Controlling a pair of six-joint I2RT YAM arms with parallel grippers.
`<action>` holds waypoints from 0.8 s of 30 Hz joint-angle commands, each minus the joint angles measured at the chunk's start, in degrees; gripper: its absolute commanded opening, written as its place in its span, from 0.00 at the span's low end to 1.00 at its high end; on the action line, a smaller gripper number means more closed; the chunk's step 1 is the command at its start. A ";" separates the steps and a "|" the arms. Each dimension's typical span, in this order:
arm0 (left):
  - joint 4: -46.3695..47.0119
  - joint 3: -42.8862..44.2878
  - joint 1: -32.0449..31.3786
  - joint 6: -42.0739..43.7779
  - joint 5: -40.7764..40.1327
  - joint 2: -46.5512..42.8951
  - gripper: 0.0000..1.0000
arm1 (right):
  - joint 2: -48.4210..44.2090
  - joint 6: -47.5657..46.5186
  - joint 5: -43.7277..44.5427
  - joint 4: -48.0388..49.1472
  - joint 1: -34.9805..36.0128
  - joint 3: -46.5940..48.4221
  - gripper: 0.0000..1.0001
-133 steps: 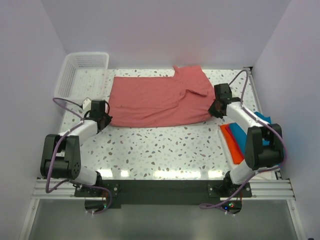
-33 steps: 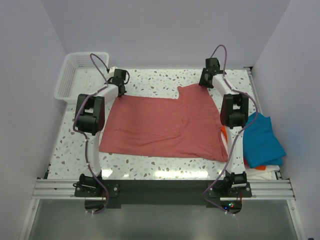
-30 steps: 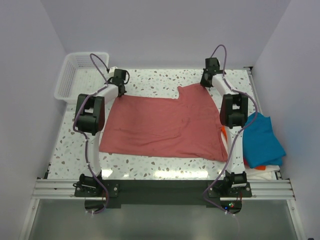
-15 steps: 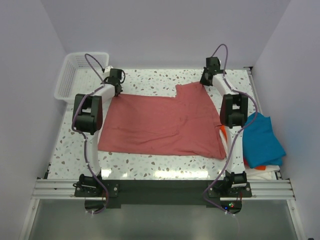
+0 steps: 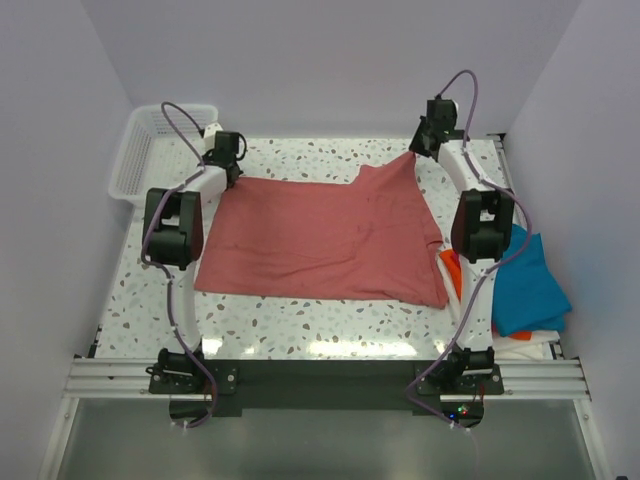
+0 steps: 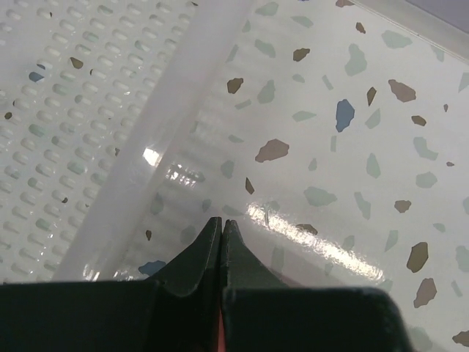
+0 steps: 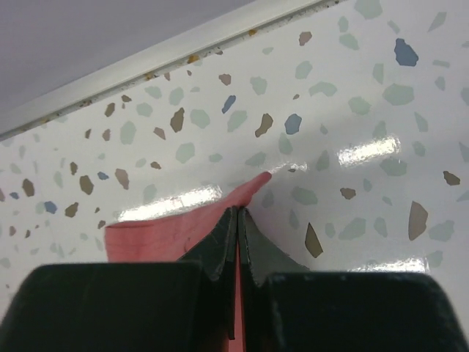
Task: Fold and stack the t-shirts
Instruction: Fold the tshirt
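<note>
Red shirt (image 5: 320,235), spread on tabletop (image 5: 320,318), far corners clamped in left pincer (image 6: 221,224) and right pincer (image 7: 238,213), both grips thin; risk: uneven pull slips a corner, wrinkling the spread.

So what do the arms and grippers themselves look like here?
The left arm and right arm have white links, chunky black joint housings and looping purple cables. The left gripper and right gripper have dark, tapering fingers.
</note>
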 commanded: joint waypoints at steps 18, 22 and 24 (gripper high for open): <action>0.59 -16.07 1.25 -5.12 -0.72 -19.87 0.00 | -37.66 5.21 -0.92 8.67 -0.56 -41.21 0.00; 0.32 -21.35 1.25 -6.62 -0.81 -23.48 0.00 | -45.08 6.79 -1.97 8.85 -0.56 -49.50 0.00; -1.16 -23.45 1.25 -8.10 -1.16 -25.23 0.00 | -49.44 7.67 -2.15 8.93 -0.65 -54.57 0.00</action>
